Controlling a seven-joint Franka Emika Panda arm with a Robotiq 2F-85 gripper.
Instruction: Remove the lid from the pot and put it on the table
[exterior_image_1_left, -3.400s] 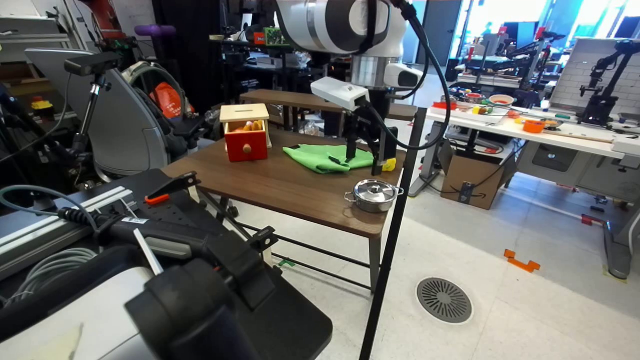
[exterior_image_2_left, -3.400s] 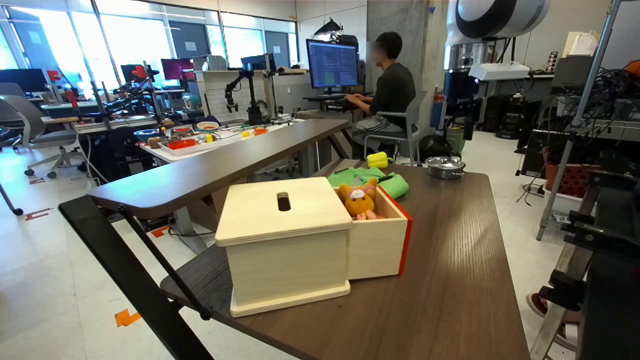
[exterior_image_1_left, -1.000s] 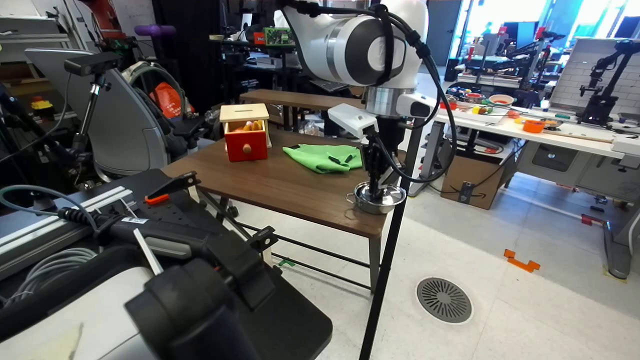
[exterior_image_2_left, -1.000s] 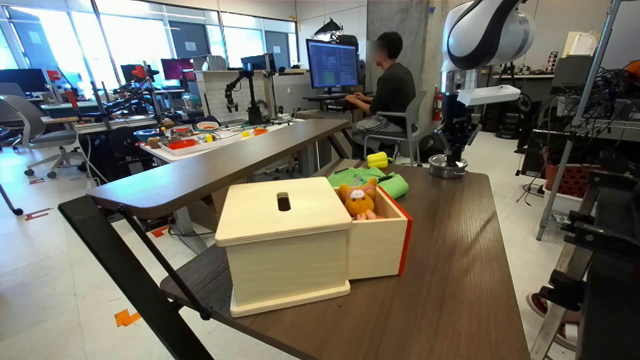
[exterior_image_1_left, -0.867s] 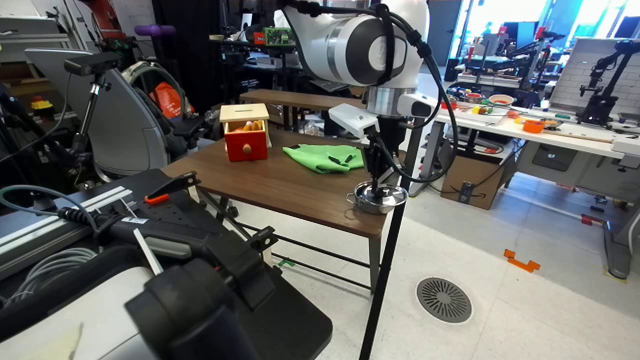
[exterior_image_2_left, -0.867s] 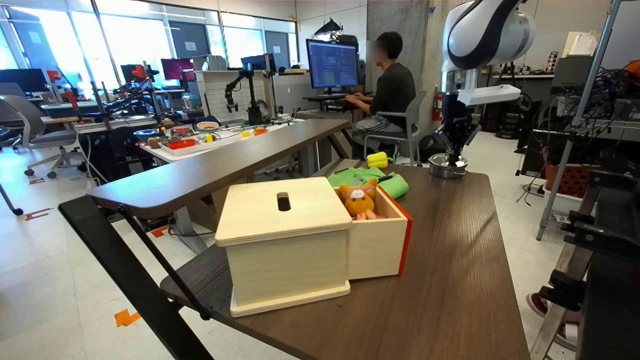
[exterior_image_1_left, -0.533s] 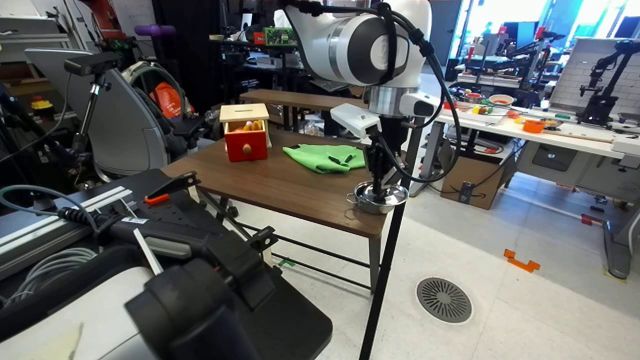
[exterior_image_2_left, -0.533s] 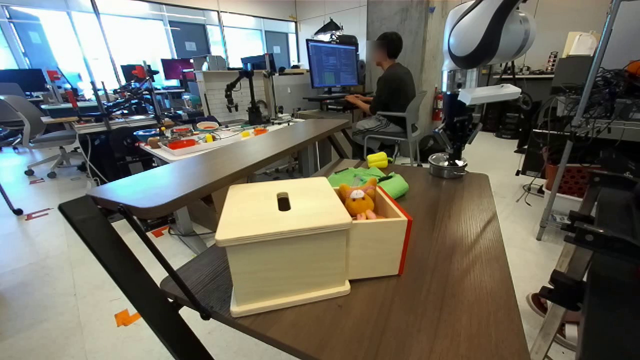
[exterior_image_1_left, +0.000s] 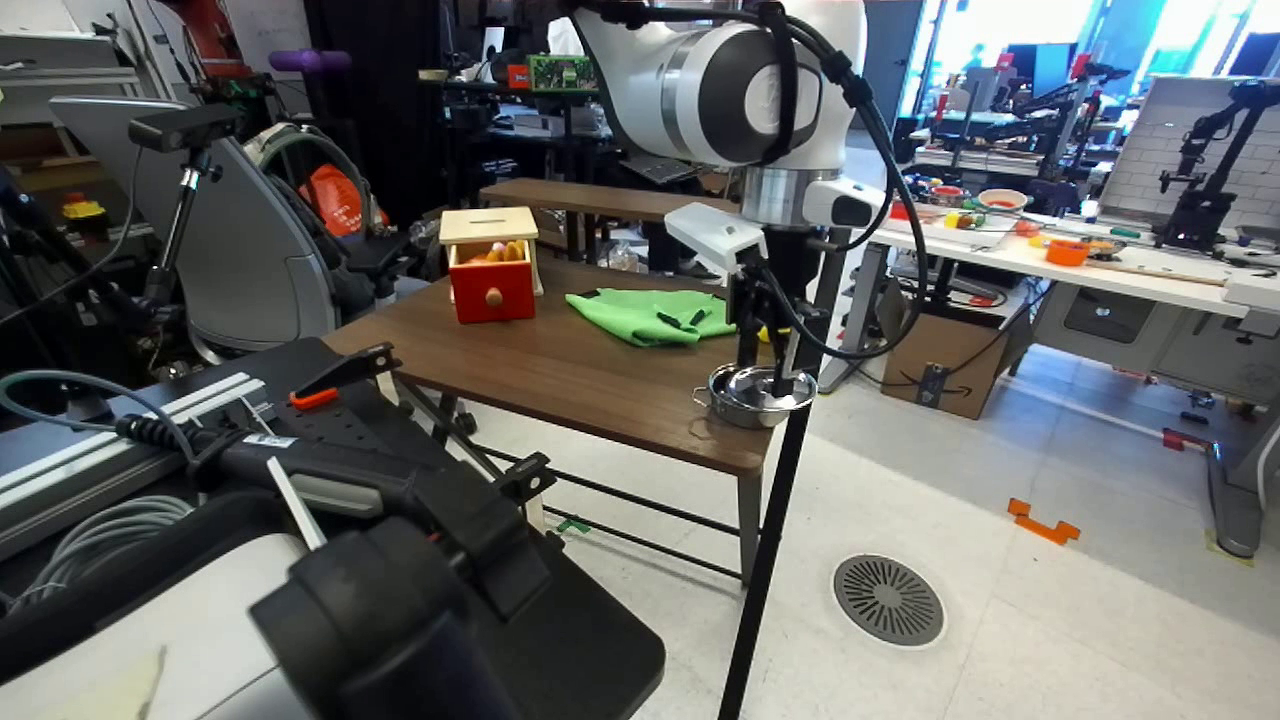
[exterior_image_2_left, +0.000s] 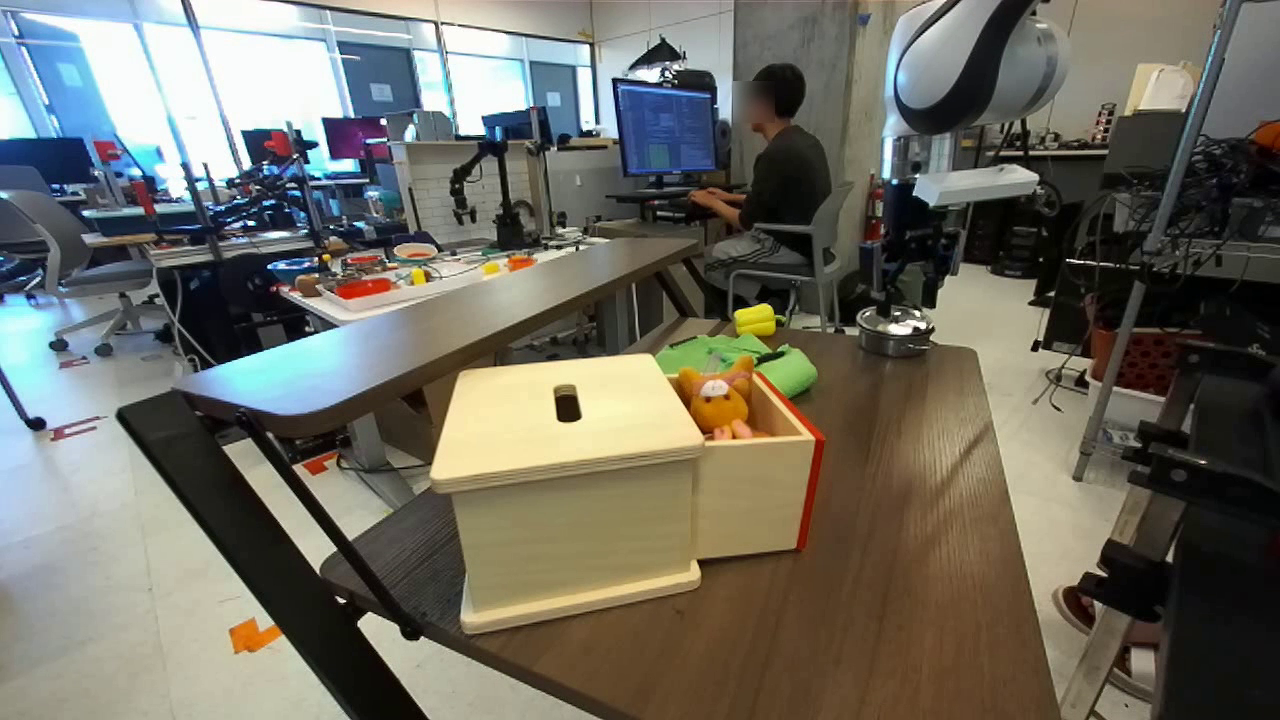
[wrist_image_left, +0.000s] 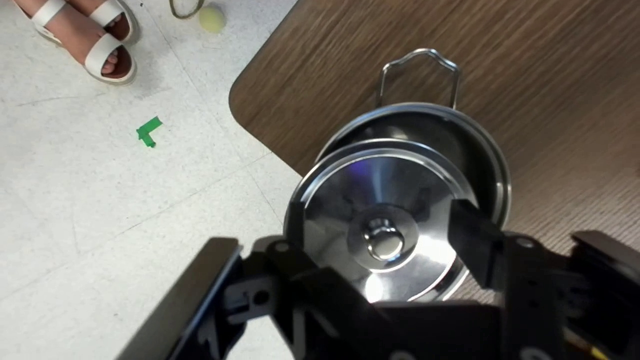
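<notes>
Fingers (wrist_image_left: 470, 235) stood apart astride the knob (wrist_image_left: 386, 243); one nudge risked sending the skewed lid (wrist_image_left: 367, 195) off pot (wrist_image_left: 472, 145) and counter (wrist_image_left: 565, 75)!

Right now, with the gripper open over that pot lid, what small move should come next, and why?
Probably close the gripper gently on the knob: in the wrist view its open fingers stand either side of it, and the lid covers only part of the pot, not yet lifted clear. Their exact height is hard to judge.
</notes>
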